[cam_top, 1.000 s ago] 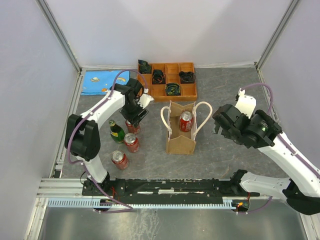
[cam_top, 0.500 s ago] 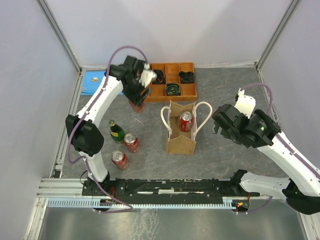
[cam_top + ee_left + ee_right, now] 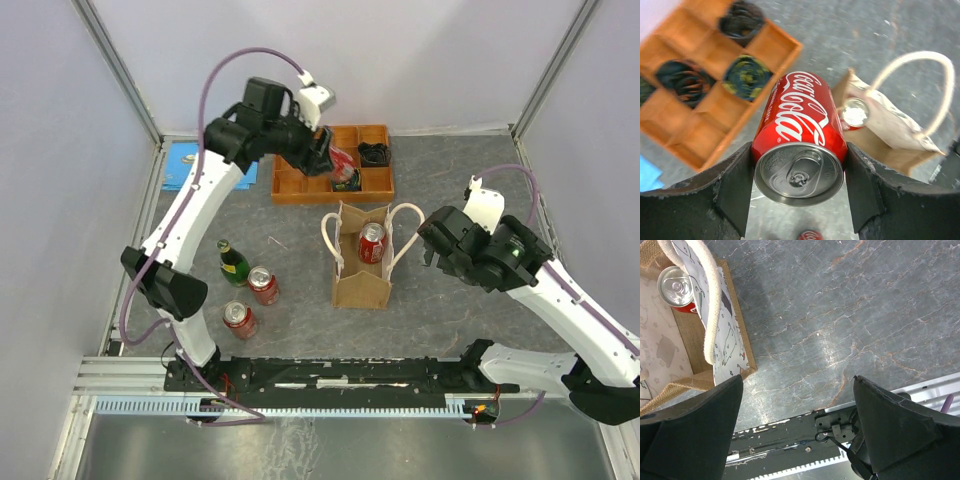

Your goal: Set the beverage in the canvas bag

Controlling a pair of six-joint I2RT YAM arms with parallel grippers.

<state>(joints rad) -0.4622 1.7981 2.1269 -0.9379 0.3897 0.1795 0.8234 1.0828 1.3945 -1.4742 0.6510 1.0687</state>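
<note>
My left gripper [image 3: 330,160] is shut on a red cola can [image 3: 799,135], held high above the orange tray; the can also shows in the top view [image 3: 342,160]. The tan canvas bag [image 3: 352,285] with cream rope handles stands mid-table, open, with one red can [image 3: 371,242] inside; the bag also shows in the left wrist view [image 3: 890,125] and the right wrist view [image 3: 715,347]. My right gripper [image 3: 432,245] is open and empty, just right of the bag; its fingers [image 3: 690,430] frame bare table.
An orange compartmented tray [image 3: 290,185] with dark coiled items sits at the back. A green bottle [image 3: 233,263] and two red cans [image 3: 263,285] [image 3: 239,319] stand left of the bag. A blue book [image 3: 178,165] lies at the back left.
My left gripper lifted a red can from beside the green bottle and carried it up and right, over the orange tray. My right gripper shifted slightly towards the bag.
</note>
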